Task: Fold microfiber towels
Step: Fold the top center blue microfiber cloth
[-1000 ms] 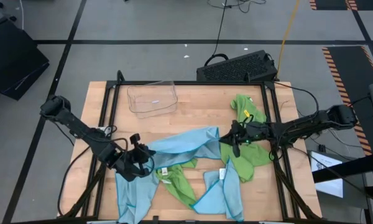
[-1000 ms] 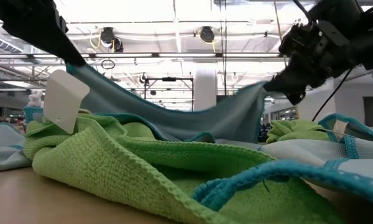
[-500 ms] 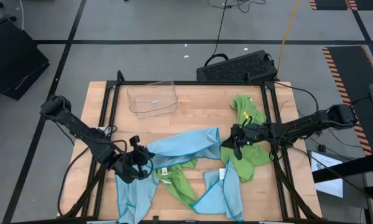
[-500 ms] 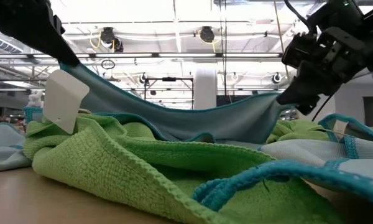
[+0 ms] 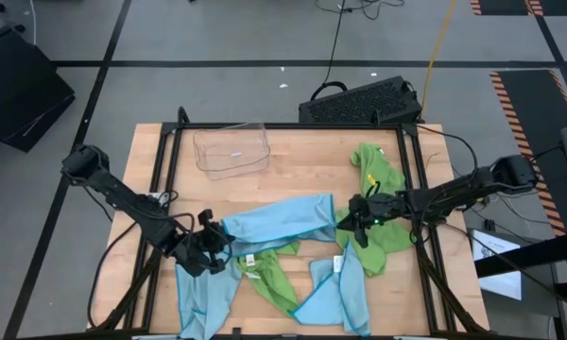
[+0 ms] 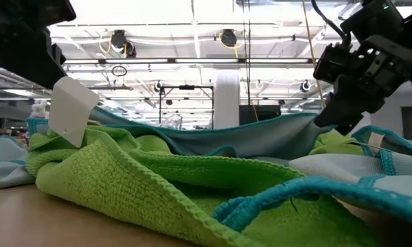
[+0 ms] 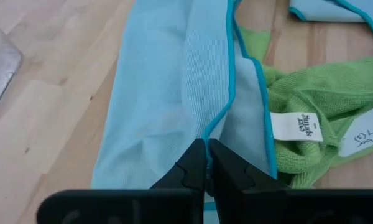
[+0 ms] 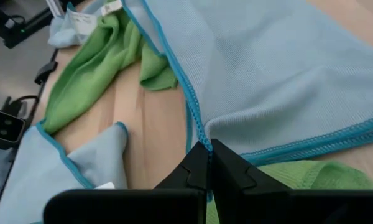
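3 light blue towels (image 5: pixel 274 220) and 2 lime green towels (image 5: pixel 376 179) litter the bench (image 5: pixel 293 161); both jaws clench 1 blue towel's opposite corners, clear tray (image 5: pixel 231 149) behind.

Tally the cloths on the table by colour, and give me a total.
Light blue towels: 3 – held one, front-left, front-centre
Lime green towels: 2 – right, front
Total: 5
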